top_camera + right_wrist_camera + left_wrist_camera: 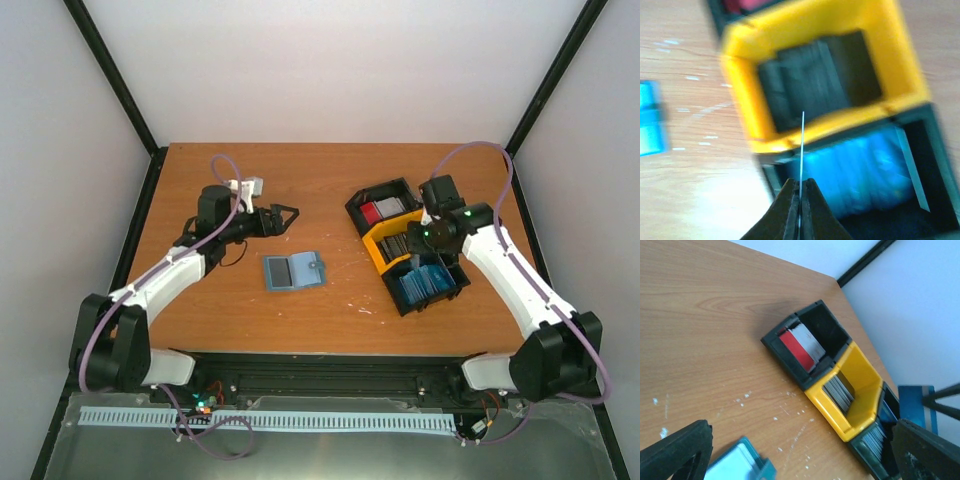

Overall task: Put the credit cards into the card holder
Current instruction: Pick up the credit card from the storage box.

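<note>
The card holder (pixel 293 271) lies flat on the wooden table (pixel 230 320), opened, with its small tab at the right side; nothing touches it. To its right, a little apart, stands the tray (pixel 357 207) with three compartments, set at an angle. Its nearest compartment is black and holds the blue cards (pixel 424 283). The middle compartment is yellow and holds the grey cards (pixel 838 391), which stand on edge. The right claw (pixel 800 183) hangs over the border between these two compartments, and its fingers are pressed together on one thin card (pixel 802 142). The right wrist camera sees this card only from the edge, as a pale line. In the left wrist view it looks blue, with a grey stripe down its right side. The left claw (pixel 287 217) is further back than the card holder and above the table, its fingers (pixel 675 455) spread wide with nothing between them, pointing toward the tray. At the far end of the tray, the second black compartment holds the red cards (pixel 796 349), leaning against a grey card behind them.
</note>
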Motion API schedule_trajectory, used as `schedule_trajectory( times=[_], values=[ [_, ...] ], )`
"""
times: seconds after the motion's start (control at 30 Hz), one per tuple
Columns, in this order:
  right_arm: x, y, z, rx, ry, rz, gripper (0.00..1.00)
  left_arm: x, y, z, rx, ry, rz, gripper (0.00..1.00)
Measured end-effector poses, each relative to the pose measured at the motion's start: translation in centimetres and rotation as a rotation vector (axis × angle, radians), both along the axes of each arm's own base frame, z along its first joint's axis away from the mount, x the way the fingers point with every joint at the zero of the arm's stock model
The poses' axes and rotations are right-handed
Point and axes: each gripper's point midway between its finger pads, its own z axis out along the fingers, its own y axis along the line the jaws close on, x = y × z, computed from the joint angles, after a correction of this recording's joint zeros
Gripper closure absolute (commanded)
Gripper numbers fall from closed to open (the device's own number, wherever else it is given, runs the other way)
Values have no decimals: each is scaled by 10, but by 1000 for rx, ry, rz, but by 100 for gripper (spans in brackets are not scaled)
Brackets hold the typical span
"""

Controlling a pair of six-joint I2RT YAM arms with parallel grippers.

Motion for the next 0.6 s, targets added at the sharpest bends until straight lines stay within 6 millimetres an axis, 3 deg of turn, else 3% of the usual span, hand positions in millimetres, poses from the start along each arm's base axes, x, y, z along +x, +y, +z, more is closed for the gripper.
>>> schedule_trajectory(
  times=[0.3,0.5,0.6],
  values=[
    [11,131,61,725,-211,295,97,-64,-3,16,-97,-24,-104,0],
    [-5,224,93,1046,-210,547,97,-109,-10,35,-228,-65,-225,0],
    [-19,251,101,1137,-186,634,97,-118,-10,37,-261,-54,-236,7]
  ],
)
